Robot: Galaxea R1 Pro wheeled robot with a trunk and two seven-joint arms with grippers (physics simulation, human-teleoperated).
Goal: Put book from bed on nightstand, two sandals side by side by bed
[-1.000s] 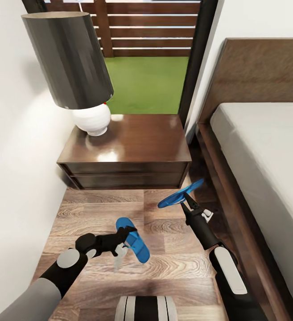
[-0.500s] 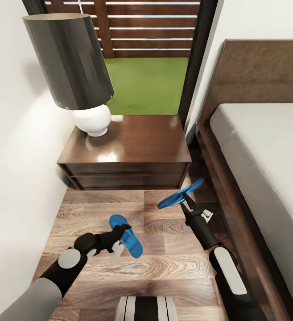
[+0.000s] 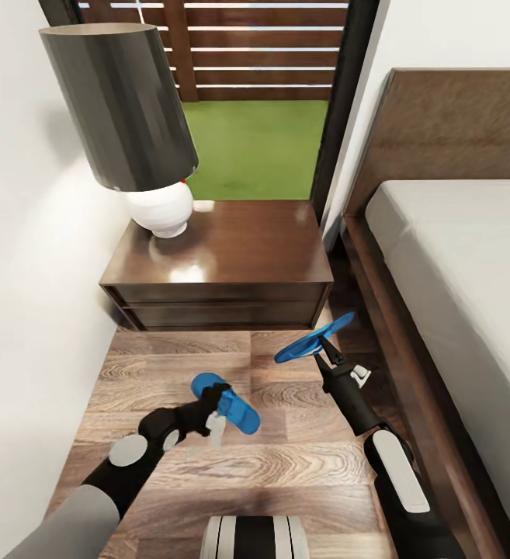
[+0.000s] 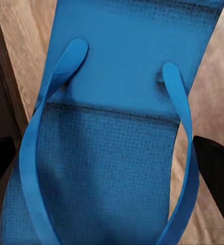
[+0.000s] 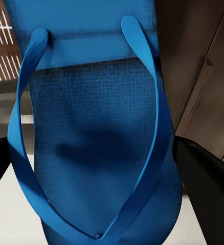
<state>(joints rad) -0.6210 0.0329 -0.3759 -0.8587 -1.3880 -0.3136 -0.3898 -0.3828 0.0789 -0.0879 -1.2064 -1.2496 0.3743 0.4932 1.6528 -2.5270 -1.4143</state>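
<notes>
Between nightstand (image 3: 220, 264) and bed (image 3: 456, 256): you hold one sandal in each gripper, above the floor (image 3: 286, 458).

Your left gripper (image 3: 212, 404) is closed on the left sandal (image 3: 225, 402), held low over the planks with its sole roughly level; your right gripper (image 3: 324, 345) is clamped on the right sandal (image 3: 314, 337), held higher and tilted, near the nightstand's front corner and the bed frame. Both wrist views show a blue sole between dark fingers. The book is not to be seen on the visible part of the mattress or on the nightstand. Risks, as judged: releasing the tilted right sandal from height may let it tumble or land strap-down; its toe may catch the nightstand corner; uneven set-down would leave the pair apart or skewed, not side by side.
</notes>
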